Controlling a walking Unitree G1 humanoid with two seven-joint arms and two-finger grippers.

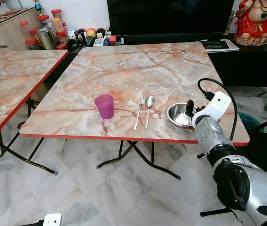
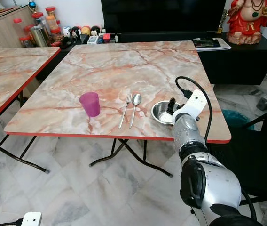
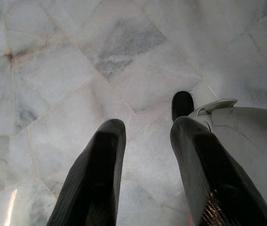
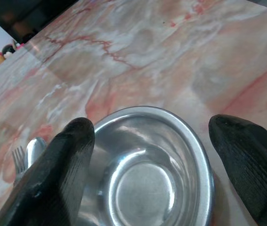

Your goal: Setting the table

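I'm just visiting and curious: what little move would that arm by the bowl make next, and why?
Probably lift the right gripper up and back. Its fingers are open, either side of the bowl, which already sits on the table beside the spoon, fork and cup.

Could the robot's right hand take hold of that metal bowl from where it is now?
Probably yes. The right hand hangs just above the metal bowl, fingers spread wide across it, nothing between them; the spoon lies off to one side.
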